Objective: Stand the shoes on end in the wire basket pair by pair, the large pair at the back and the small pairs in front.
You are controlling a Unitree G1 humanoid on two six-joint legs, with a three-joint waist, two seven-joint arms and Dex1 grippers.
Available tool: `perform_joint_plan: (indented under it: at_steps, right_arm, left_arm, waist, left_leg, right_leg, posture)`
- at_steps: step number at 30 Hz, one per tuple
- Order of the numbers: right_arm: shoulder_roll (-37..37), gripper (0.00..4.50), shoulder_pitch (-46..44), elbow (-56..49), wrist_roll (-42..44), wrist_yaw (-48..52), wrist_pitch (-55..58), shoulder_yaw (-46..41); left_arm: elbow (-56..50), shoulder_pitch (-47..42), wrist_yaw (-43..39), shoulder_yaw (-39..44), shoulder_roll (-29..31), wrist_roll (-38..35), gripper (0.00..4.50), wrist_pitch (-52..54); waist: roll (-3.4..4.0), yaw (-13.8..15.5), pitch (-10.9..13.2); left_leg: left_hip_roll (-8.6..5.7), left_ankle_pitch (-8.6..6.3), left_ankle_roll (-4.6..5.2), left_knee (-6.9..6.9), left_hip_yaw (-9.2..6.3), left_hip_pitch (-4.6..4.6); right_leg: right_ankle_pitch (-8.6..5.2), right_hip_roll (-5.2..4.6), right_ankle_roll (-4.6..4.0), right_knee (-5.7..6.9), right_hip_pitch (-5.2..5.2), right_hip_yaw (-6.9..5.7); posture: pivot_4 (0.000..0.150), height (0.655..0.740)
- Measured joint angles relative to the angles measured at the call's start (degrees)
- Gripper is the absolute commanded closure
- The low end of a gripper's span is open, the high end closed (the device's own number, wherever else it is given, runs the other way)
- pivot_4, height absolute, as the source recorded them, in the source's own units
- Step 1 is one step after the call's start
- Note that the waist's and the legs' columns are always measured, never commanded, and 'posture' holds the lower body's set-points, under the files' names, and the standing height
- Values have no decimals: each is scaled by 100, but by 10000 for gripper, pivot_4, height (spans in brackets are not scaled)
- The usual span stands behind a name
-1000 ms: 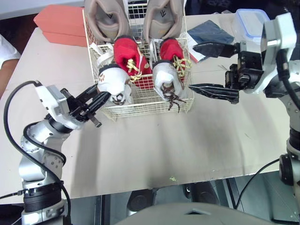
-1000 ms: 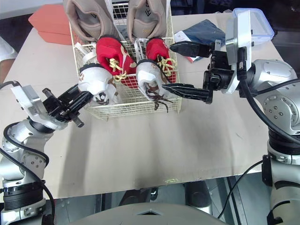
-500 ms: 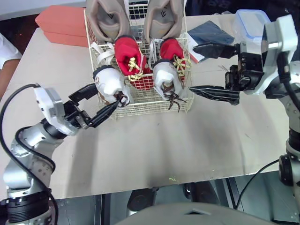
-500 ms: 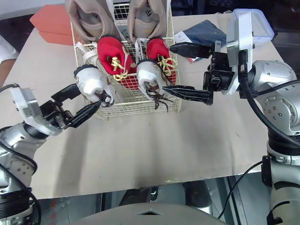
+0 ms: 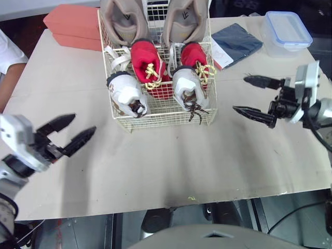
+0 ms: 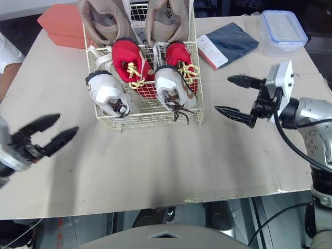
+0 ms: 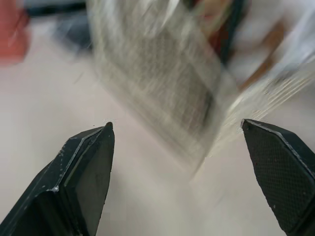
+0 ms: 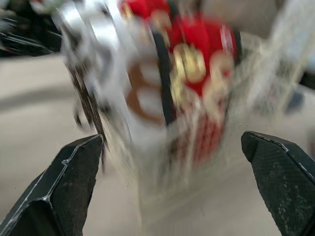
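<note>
We find the left tan shoe and right tan shoe cut off at the top edge, their lower parts hidden behind 2 red shoes.

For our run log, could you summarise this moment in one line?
wire basket: large pair behind, small pairs in front | left gripper: open | right gripper: open

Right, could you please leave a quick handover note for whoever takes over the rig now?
Left gripper: open, empty, over the table left of the wire basket.
Right gripper: open, empty, right of the basket.
In the basket, on end: large tan pair at the back, red pair in the middle, white pair in front.
Done: all three pairs placed. Left: seemingly nothing.
</note>
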Motion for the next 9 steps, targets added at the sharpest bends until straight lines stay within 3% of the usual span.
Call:
perform_joint_plan:
  at_steps: [4, 9]
  right_arm:
    - [274, 0, 490, 768, -580, -94, -688, 50]
    - [539, 0, 804, 1386, -1004, -271, -1149, 129]
  left_arm:
    - [657, -151, 381, -823, -381, 1050, 409, -567]
    - [951, -388, 430, -1084, -607, 1339, 409, -1027]
  waist:
    - [0, 20, 0]
    - [0, 10, -3]
  left_leg:
    - [1, 1, -1, 2, -3, 0]
    - [1, 1, -2, 2, -4, 0]
  right_leg:
    - [4, 0, -2, 2, 0, 0]
    - [4, 1, -3, 3, -1, 0]
  posture:
    - [1500, 7400]
    - [1500, 7400]
